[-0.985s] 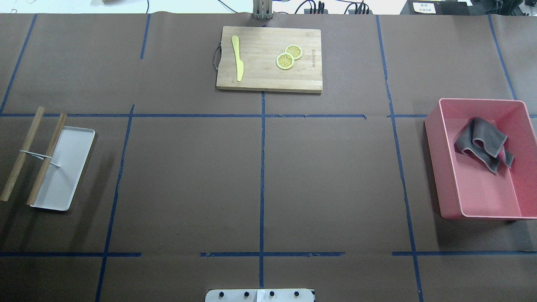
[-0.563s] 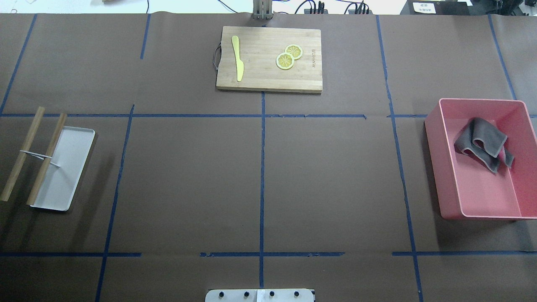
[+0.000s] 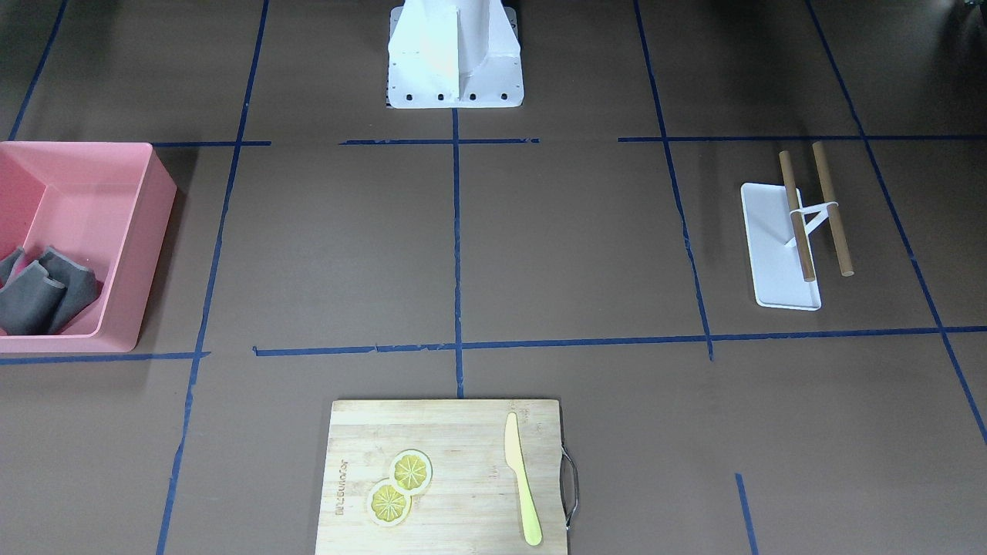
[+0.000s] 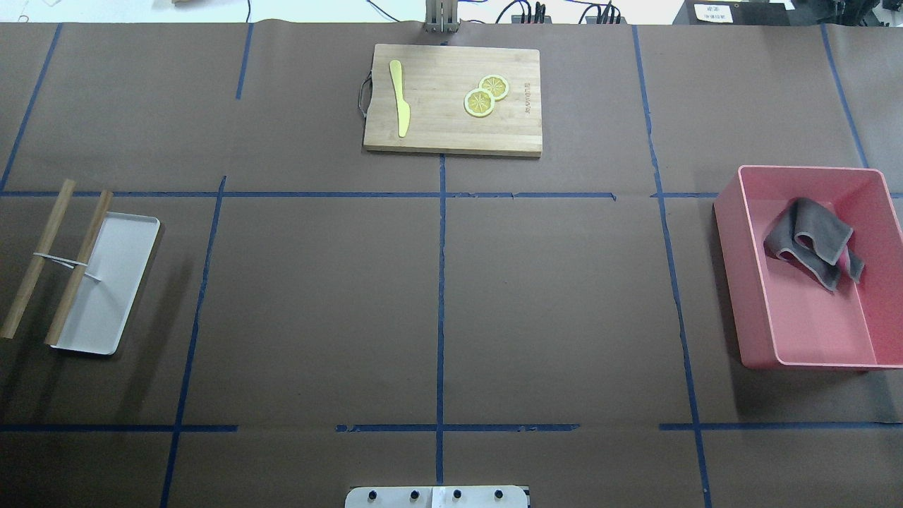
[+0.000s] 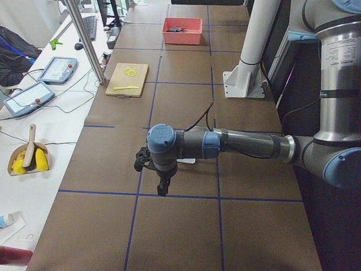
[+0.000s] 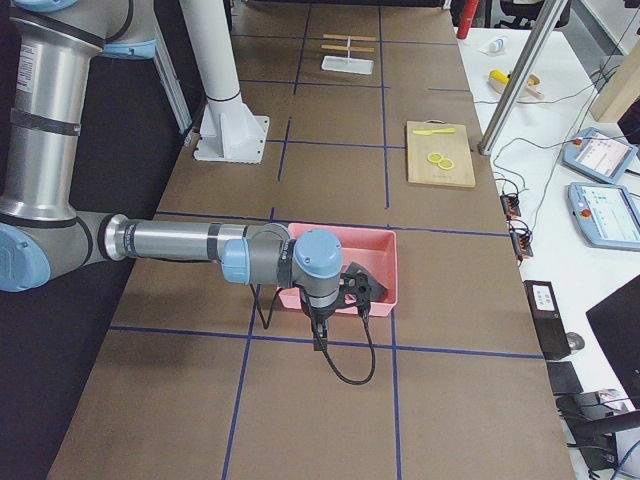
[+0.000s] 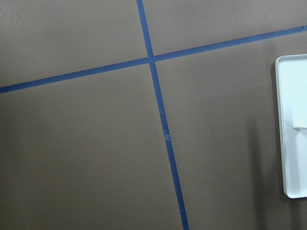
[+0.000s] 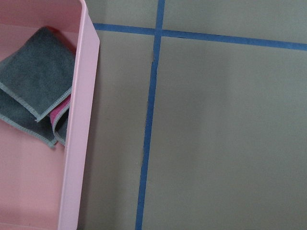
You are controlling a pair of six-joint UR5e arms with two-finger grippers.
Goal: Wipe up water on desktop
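— How much room is there on the worktop?

— It fills the overhead view edge to edge, dark brown and marked into large rectangles by blue tape. Everything on it sits toward its borders. A bamboo cutting board lies at the far edge, square to the centre tape line, carrying a yellow knife and two overlapping lemon slices.

— And the sides?

— On the robot's left a white tray lies at a slight angle, with one of two banded wooden rods along its outer rim and the other just outside it. On the right a pink bin runs off the view's edge, a crumpled grey cloth in its far half. A wide brown stretch separates tray and bin. The robot's base plate sits at the near edge.

— The hands?

— The left hand points down above a tape line, just beside the tray. The right hand hangs just outside the bin's wall, above another tape line. Only the side views show them, so I cannot tell whether either is apart or together.
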